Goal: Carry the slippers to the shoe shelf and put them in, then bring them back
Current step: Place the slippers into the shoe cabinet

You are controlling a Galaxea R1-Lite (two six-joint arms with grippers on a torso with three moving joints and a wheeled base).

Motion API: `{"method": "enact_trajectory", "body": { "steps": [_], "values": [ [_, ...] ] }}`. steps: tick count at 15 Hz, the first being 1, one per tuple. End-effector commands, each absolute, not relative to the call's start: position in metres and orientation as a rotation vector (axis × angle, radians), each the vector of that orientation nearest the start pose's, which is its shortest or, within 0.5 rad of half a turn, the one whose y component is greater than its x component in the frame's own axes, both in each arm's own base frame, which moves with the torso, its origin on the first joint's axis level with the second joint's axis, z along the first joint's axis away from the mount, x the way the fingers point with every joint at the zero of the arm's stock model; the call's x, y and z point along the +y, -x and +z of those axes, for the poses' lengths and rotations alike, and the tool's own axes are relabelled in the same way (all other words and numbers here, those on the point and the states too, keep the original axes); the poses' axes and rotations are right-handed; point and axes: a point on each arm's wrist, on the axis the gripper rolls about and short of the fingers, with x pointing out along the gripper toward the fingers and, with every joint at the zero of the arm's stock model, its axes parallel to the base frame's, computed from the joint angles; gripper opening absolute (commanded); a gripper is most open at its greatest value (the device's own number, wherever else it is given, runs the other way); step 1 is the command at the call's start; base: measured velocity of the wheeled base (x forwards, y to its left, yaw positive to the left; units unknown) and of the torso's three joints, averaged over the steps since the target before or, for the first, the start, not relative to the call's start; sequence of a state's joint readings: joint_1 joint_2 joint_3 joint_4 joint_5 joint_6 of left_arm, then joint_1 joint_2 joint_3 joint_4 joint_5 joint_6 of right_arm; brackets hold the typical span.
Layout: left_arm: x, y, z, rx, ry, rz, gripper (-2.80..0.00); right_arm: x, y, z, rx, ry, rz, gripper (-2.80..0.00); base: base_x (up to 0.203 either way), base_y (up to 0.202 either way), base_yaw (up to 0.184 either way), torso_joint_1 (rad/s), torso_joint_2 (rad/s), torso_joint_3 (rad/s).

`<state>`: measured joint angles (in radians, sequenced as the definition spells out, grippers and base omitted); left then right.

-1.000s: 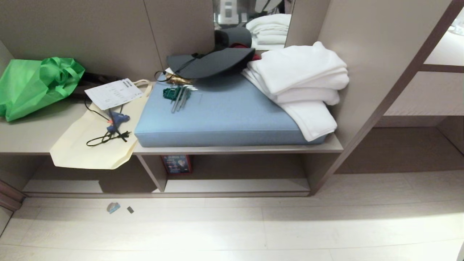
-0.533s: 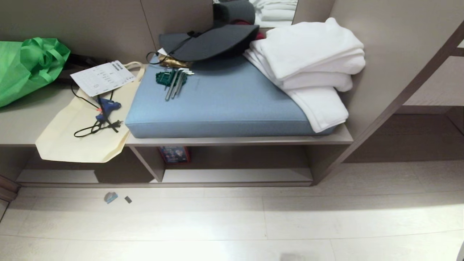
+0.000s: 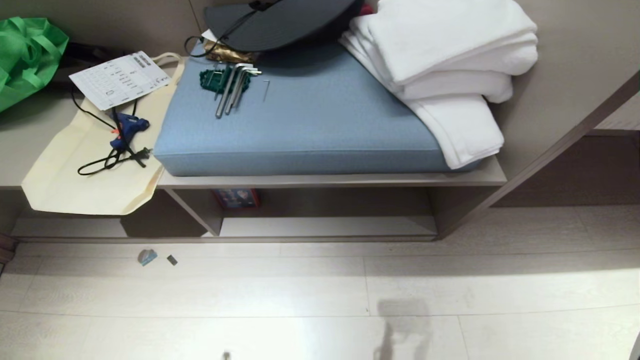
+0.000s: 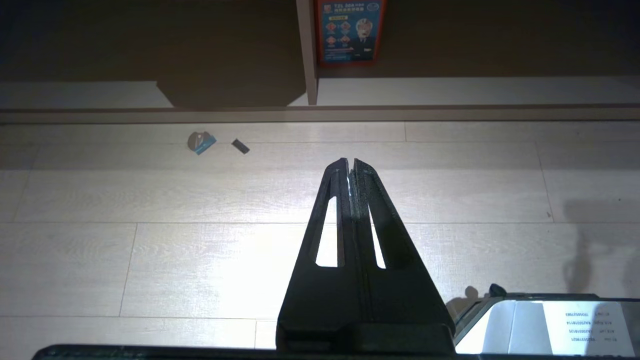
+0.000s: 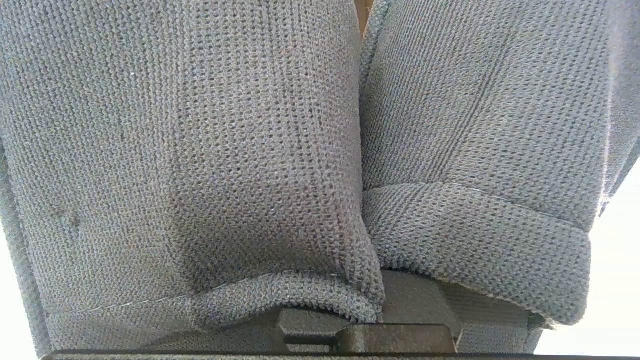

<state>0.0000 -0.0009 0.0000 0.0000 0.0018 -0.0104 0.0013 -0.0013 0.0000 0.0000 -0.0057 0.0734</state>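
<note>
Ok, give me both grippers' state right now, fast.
Left gripper: closed, holding nothing, above the floor.
Right gripper: closed on the slippers, whose grey knit hides its fingers.

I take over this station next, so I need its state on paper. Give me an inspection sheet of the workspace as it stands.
Surface: pale plank floor, two small scraps near the unit.
Job's things: slippers fill the right wrist view, side by side; shoe shelf holds no slippers.
Clutter: on the bench, blue cushion, hex keys, white towels, dark hat, cream tote, paper sheet, green bag.
Grippers: left end effector shut, empty, above the floor; right end effector shut on slippers.
Cables: black cord of the blue glue gun on the tote.
Surroundings: taupe built-in panels.
</note>
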Motion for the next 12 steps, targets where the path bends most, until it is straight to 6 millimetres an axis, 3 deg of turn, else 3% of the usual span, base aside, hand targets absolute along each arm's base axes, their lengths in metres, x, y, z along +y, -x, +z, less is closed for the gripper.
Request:
{"method": "enact_trajectory", "body": {
  "steps": [1,12],
  "values": [
    [0.0000,0.0228,0.0755,0.000,0.011,0.002,-2.80,-0.0002,0.0229,0.0754,-0.002,-0.074,-0.005,-2.80,0.000,0.000,0.000,0.004,0.00,-0.203],
    [0.0000,0.0228,0.0753,0.002,0.011,0.002,-2.80,-0.0002,0.0228,0.0755,0.000,-0.074,-0.005,-2.80,0.000,0.000,0.000,0.003,0.00,-0.196]
  ]
}}
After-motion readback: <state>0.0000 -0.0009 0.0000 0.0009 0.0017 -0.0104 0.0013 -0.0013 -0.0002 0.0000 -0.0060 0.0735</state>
